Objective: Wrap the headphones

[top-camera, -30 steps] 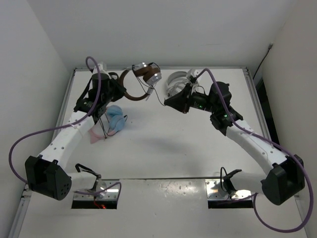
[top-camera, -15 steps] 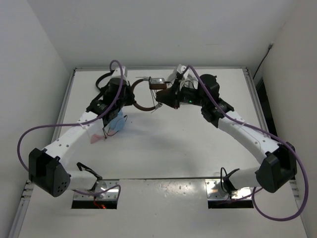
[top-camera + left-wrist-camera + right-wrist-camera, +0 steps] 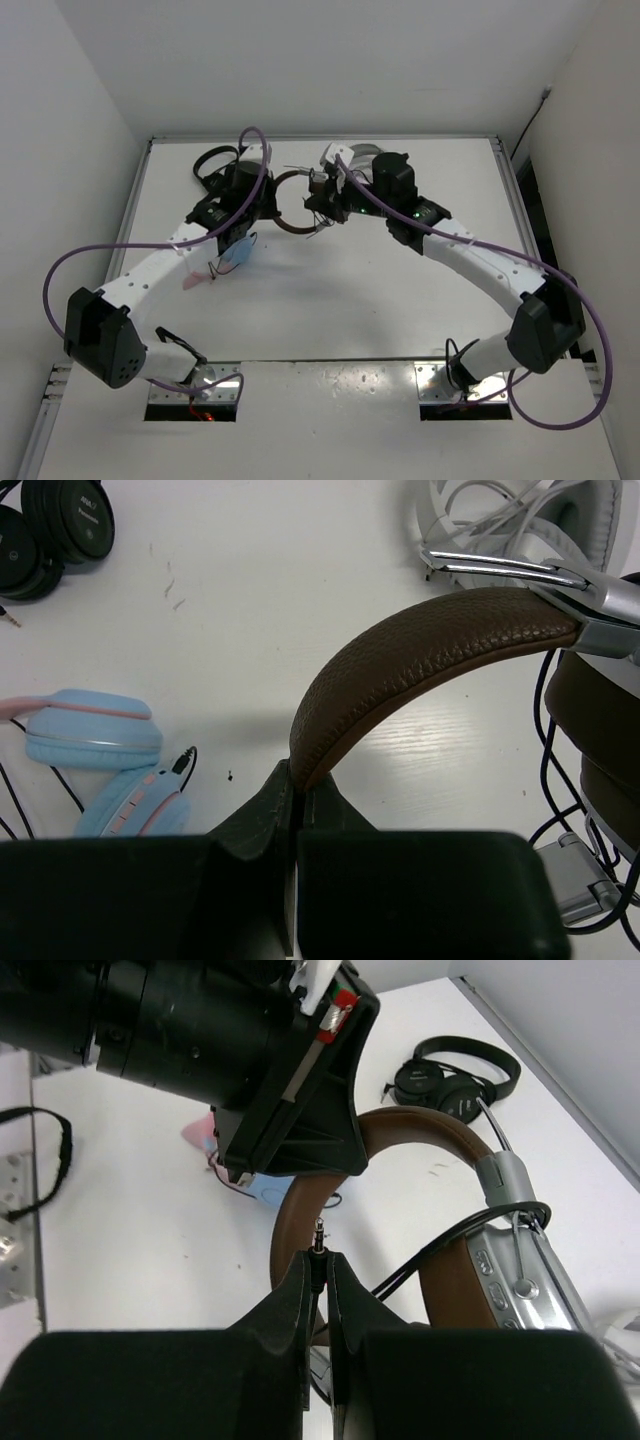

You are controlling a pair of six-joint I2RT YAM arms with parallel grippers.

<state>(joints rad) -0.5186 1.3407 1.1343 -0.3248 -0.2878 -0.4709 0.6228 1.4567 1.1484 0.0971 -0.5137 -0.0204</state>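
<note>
Left hand [image 3: 294, 790] clamps the headband of the headphones [image 3: 420, 650]. Right hand [image 3: 320, 1270] pinches their cable plug [image 3: 318, 1228], just beside the headband.

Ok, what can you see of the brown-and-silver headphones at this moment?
The headphones have a dark brown, grained leather-look headband, silver metal sliders, a silver earcup with small buttons, brown pads and a thin black cable ending in a jack plug. They are at the far middle of the table. The left gripper is shut on the headband; the right gripper pinches the plug end.
</note>
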